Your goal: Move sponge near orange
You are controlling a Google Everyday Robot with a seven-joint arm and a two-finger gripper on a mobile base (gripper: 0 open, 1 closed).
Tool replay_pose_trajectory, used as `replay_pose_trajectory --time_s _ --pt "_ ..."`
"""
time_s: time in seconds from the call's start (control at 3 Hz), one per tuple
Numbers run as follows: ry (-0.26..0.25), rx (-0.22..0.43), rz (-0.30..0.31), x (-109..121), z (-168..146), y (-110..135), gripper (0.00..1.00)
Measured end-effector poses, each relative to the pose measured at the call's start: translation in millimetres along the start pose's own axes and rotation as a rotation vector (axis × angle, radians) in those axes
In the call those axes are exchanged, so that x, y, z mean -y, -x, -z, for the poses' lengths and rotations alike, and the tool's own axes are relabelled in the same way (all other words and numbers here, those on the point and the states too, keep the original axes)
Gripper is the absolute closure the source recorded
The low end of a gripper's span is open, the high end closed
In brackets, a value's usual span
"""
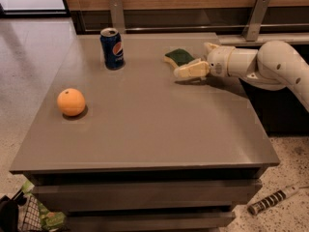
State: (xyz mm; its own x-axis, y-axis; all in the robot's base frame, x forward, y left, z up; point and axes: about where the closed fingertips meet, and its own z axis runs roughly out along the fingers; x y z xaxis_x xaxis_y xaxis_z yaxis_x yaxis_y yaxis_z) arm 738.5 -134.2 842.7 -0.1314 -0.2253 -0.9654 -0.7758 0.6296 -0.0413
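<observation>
The sponge (179, 56), dark green on top with pale yellow foam below, lies flat on the grey table (154, 124) at the back right. My cream gripper (192, 60) reaches in from the right at table height, right beside the sponge's right end. Its fingers are apart; the near finger (190, 70) lies just in front of the sponge. Whether it touches the sponge I cannot tell. The orange (71, 102) sits on the table near the left edge, far from the sponge.
A blue Pepsi can (112, 48) stands upright at the back left, between the orange and the sponge. A wall with metal brackets (256, 16) runs behind the table. A basket (29, 216) and a striped tool (273, 200) lie on the floor.
</observation>
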Motion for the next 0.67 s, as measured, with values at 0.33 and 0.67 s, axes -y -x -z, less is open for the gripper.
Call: replay_pose_trajectory --time_s 0.33,0.67 --pt "0.015 -0.002 -0.02 -7 -14 -13 0.02" --pt "0.017 -0.006 -0.04 -14 -20 -26 0.24"
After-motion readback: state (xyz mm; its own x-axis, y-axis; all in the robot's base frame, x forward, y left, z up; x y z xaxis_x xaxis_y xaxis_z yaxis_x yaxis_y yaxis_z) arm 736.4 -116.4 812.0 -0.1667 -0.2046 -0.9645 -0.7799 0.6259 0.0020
